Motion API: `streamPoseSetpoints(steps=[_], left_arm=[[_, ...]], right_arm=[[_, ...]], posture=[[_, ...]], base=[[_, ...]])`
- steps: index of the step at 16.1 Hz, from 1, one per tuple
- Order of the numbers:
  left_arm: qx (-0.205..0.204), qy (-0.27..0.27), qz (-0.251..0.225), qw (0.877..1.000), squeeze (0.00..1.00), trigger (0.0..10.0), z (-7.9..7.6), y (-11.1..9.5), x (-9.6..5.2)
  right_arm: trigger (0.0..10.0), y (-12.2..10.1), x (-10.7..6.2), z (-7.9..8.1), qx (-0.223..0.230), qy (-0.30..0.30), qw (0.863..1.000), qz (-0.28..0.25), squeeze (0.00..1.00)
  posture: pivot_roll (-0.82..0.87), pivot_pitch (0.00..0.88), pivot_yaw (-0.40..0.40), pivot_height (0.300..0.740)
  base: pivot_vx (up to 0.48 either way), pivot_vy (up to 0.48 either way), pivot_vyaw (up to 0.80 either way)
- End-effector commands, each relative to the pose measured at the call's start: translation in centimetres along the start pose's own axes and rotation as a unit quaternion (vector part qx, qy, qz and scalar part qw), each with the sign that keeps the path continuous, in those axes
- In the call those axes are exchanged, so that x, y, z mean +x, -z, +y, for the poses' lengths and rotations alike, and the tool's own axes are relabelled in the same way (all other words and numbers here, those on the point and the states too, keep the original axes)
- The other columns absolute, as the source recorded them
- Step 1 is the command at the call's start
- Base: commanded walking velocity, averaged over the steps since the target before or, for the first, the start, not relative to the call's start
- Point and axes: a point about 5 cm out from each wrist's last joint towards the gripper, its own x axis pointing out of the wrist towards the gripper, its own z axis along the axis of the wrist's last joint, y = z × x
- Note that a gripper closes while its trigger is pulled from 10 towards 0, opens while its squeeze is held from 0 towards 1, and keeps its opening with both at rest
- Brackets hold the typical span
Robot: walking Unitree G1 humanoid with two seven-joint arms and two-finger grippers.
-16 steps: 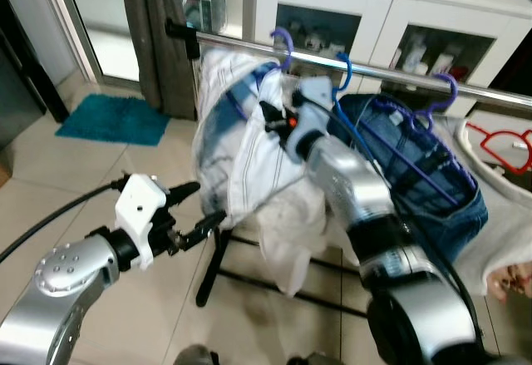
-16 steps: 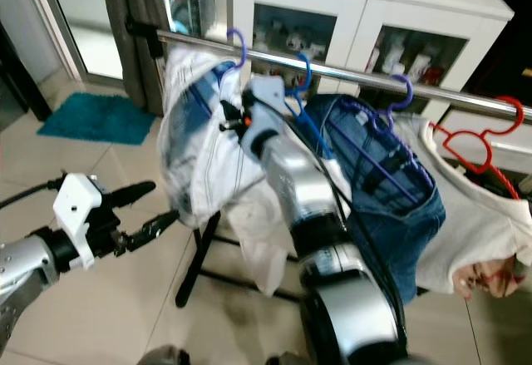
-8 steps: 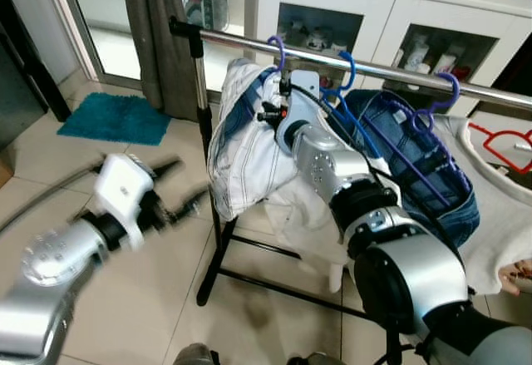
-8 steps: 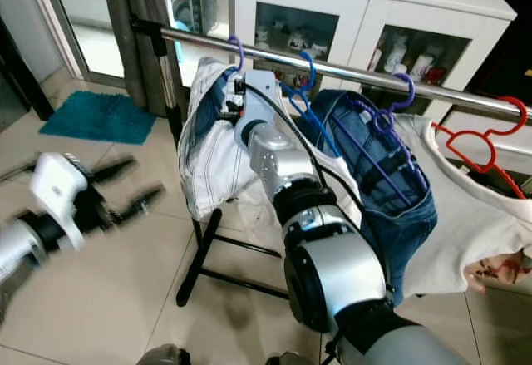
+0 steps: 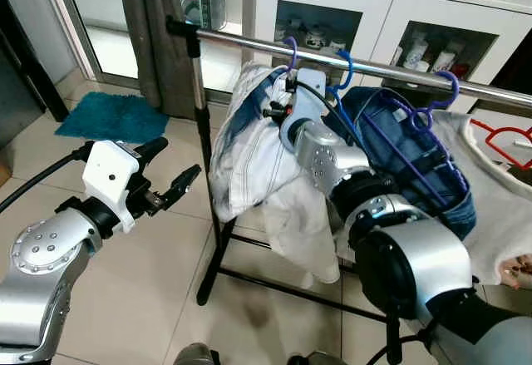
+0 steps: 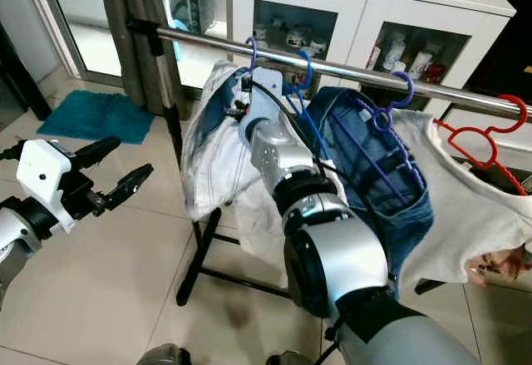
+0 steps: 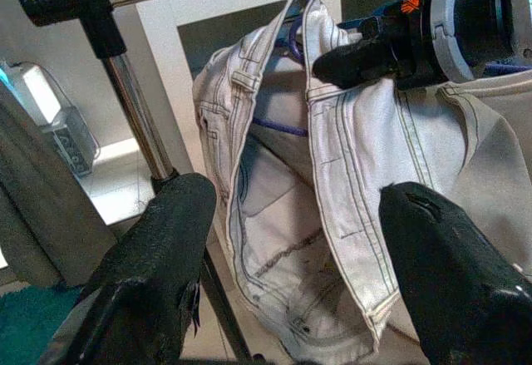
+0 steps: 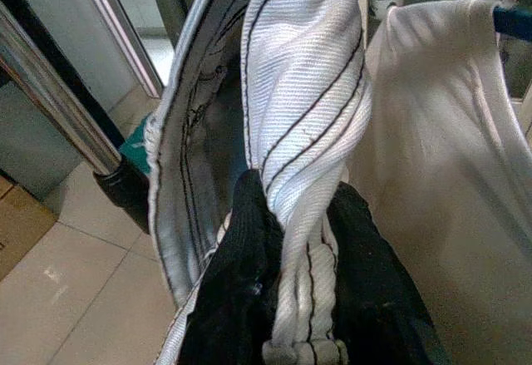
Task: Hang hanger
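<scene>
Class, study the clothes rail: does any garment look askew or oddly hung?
Yes. The white jeans on the purple hanger hang bunched and twisted rather than flat, with a fold of fabric pinched in the right gripper. The blue jeans beside them hang open from their purple hanger. The left gripper hovers open, apart.

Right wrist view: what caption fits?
Right tool pinching white jeans beside the metal rail.

You are in a home — tiled floor (image 5: 125, 298), white glass-door cabinet (image 5: 391, 24), teal mat (image 5: 116, 118), laden clothes rail (image 5: 249, 43).
</scene>
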Motion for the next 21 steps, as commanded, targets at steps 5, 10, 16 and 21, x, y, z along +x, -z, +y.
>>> streamPoseSetpoints(steps=[5,10,16,21], left_arm=[[0.007,0.006,0.005,1.0,0.0,10.0,-0.1,0.1,-0.1],[0.009,-0.019,-0.008,1.0,0.0,10.0,0.4,0.1,0.4],[-0.027,-0.052,-0.047,0.997,0.0,10.0,0.0,-0.1,1.4],[-0.066,-0.056,-0.04,0.995,0.0,10.0,-0.9,0.7,1.9]], right_arm=[[10.0,-0.4,0.1,2.2,-0.05,-0.06,0.997,-0.004,0.0],[10.0,0.0,0.0,2.6,-0.03,-0.099,0.995,-0.015,1.0],[10.0,-0.7,-0.9,1.1,-0.026,-0.175,0.981,-0.079,1.0],[10.0,-1.3,-4.4,-1.2,0.07,-0.242,0.951,-0.18,1.0]], posture=[[0.14,0.076,-0.051,0.74],[0.13,0.061,-0.044,0.74],[0.11,0.02,-0.04,0.74],[0.08,0.0,-0.029,0.74]], base=[[0.0,0.0,0.0],[0.0,0.0,0.0],[0.0,0.0,0.0],[0.0,0.0,0.0]])
